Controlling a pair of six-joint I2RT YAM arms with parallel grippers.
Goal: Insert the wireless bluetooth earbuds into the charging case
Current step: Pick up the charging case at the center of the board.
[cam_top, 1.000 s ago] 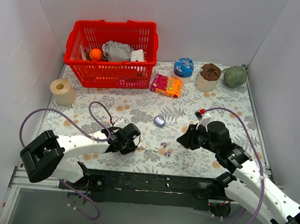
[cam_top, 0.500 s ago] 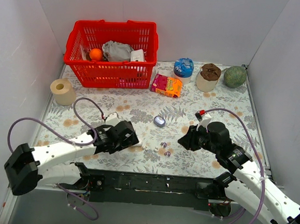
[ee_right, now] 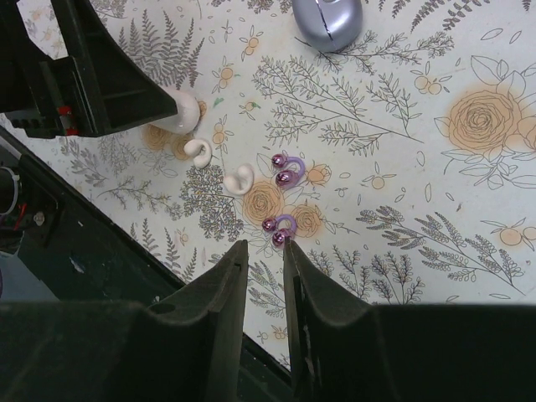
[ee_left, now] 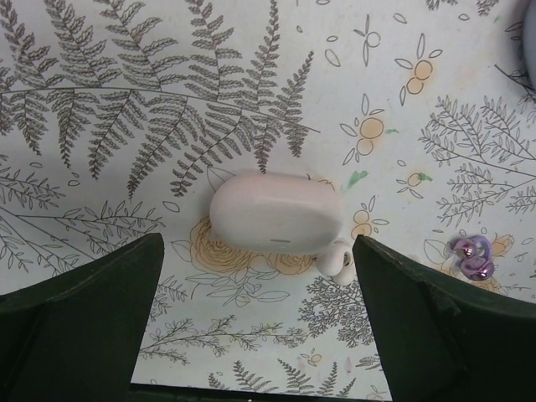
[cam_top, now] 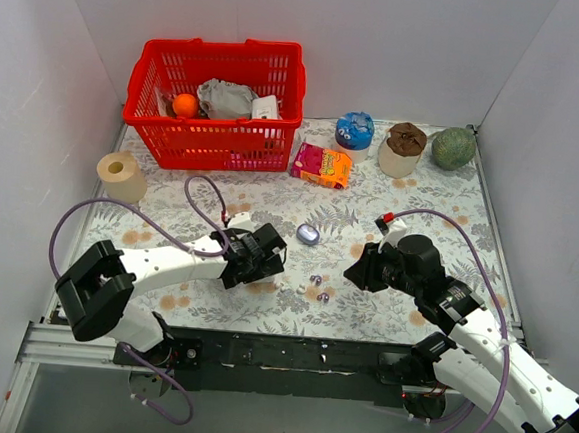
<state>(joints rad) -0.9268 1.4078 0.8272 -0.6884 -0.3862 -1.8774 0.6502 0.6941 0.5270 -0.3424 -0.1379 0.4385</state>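
Earbuds [ee_right: 289, 172] loose near front edge of tabletop [cam_top: 421, 197]; left gripper [ee_left: 258, 243] spread over white capsule [ee_left: 275, 212], right gripper [ee_right: 265, 247] slightly parted, empty.

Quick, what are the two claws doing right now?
Left claw: wide open, holding nothing; the white capsule sits below it.
Right claw: open a little, holding nothing.

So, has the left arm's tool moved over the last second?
Yes. The left tool swung left, then back right, ending nearer the charging case.
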